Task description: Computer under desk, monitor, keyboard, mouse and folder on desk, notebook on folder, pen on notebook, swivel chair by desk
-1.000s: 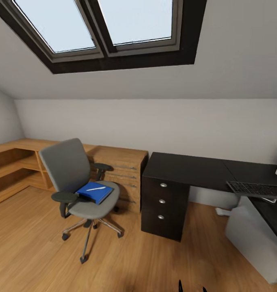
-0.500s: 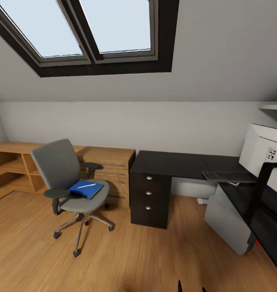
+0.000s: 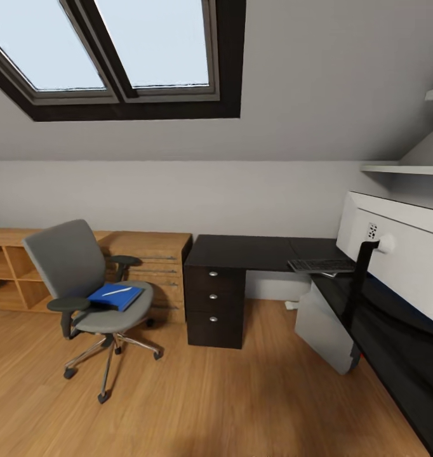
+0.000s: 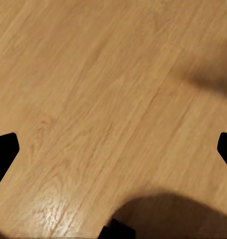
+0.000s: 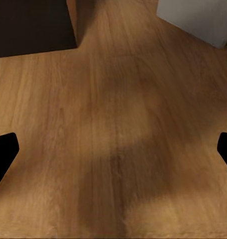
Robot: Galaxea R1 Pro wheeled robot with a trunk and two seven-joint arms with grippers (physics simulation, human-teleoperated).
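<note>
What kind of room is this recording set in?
Most likely an attic home office or study: a sloped ceiling with a skylight, a black desk with drawers, and a grey swivel chair on a wooden floor. No bed is in view.

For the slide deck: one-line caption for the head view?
Blue folder and pen on swivel chair beside black desk.

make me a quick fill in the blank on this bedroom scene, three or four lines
1. The bright blue flat folder lies on the seat of the grey padded ____.
2. The thin white pen rests on top of the ____.
3. The long black desk has ____ drawers with round silver knobs.
4. The flat dark keyboard sits on the ____.

Missing words: swivel chair; folder; three; desk
</note>
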